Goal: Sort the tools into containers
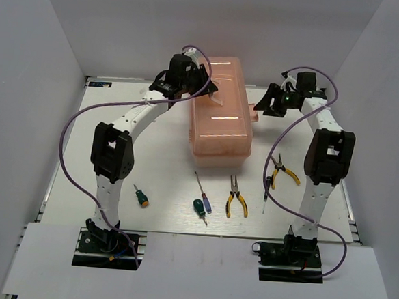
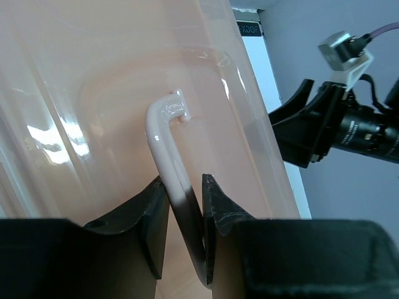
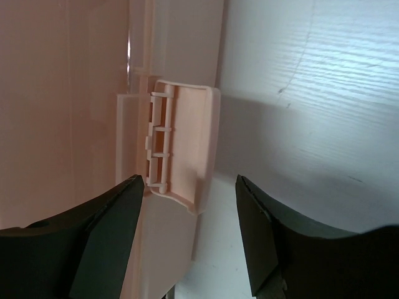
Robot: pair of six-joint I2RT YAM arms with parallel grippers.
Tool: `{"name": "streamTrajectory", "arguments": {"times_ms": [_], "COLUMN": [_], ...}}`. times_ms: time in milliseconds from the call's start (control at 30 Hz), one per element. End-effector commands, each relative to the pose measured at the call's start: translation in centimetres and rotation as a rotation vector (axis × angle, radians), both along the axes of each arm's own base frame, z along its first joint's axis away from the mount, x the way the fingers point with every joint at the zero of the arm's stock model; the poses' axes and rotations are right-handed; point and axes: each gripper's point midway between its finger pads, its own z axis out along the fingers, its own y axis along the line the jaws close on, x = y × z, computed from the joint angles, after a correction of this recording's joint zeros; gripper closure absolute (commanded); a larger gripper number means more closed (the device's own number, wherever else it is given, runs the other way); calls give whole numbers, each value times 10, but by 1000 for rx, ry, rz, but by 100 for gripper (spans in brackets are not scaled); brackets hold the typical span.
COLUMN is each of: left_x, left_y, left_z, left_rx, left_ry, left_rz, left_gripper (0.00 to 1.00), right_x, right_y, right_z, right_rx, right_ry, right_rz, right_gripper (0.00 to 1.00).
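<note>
The salmon-pink toolbox (image 1: 218, 127) stands closed at the table's middle back. My left gripper (image 1: 205, 87) is over its lid, and in the left wrist view the left gripper (image 2: 185, 180) is shut on the white lid handle (image 2: 163, 134), both fingers against it. My right gripper (image 1: 266, 103) stands open at the box's right side; in the right wrist view the right gripper (image 3: 187, 180) has the latch tab (image 3: 184, 140) between its fingers, untouched. Lying in front of the box are a green screwdriver (image 1: 140, 196), a purple screwdriver (image 1: 202, 189), another green screwdriver (image 1: 197, 206), yellow pliers (image 1: 236, 197), more yellow pliers (image 1: 281, 170) and a thin dark screwdriver (image 1: 266, 192).
White walls enclose the table on the left, back and right. The right arm's elbow (image 1: 329, 155) hangs just to the right of the right pliers. A purple cable (image 1: 66, 147) loops off the left arm.
</note>
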Motion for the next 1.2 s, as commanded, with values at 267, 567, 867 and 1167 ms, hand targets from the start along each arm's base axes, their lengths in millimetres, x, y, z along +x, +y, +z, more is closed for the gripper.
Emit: {"name": "streamTrajectory", "arguments": {"times_ms": [267, 567, 867, 1167], "left_x": [-7, 1, 1, -25], "left_y": [-20, -8, 101, 219], "left_z": [-24, 25, 80, 54], "left_rx": [51, -10, 81, 227], "left_ry": [70, 17, -35, 74], "left_rz": [-70, -21, 219, 446], "left_gripper": [100, 100, 100, 100], "right_x": [1, 15, 48, 32], "right_y": [21, -5, -94, -118], "right_z": [-29, -17, -14, -22], "right_rx": [107, 131, -103, -121], "right_ry": [45, 4, -82, -43], "right_rz": [115, 71, -191, -238], "right_gripper": [47, 100, 100, 100]}}
